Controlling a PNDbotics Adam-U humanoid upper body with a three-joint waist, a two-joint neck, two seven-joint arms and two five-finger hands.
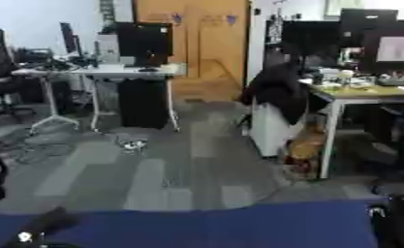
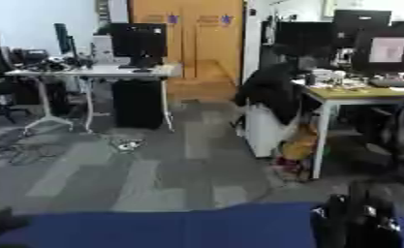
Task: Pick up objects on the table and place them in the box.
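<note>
Searching both views finds no objects and no box: only the blue bench (image 1: 239,225) edge shows. Right hand (image 2: 357,220) (dark, blurred) rises at its right end; fingers indeterminate. Advise lowering gaze before reaching.

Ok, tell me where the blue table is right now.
The blue table fills only the bottom strip of both eye views, below the grey carpet; a dark robot arm rises over its right end.
</note>
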